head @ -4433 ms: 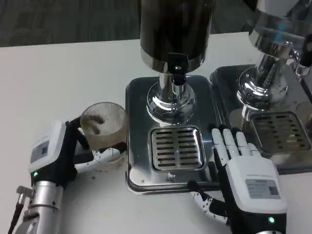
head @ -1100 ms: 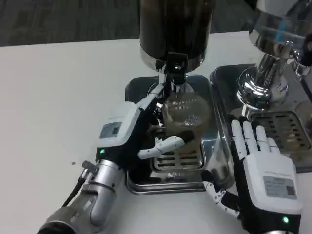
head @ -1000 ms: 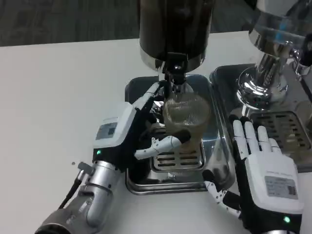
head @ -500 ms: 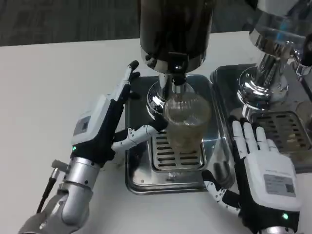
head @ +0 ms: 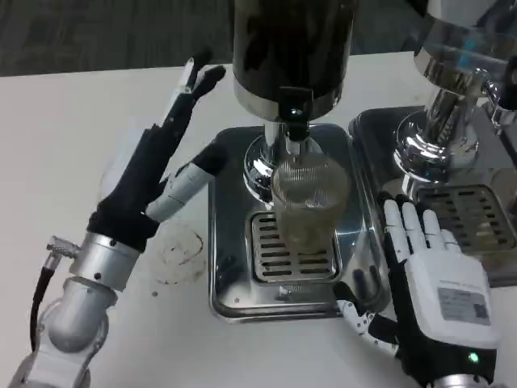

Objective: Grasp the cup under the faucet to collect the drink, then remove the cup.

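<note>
Since the cup stands alone on the drip grate, right under the faucet, the placing looks done in the head view; filling and removal are left. Whether it holds any drink I cannot tell (ribbed glass blurs it). The left hand is raised beside the dispenser, fingers spread, holding nothing. The right hand lies flat and empty near the tray.

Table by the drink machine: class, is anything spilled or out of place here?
Yes: a faint ring-shaped stain marks the white table left of the drip tray. The cup stands upright on the grate under the faucet.
</note>
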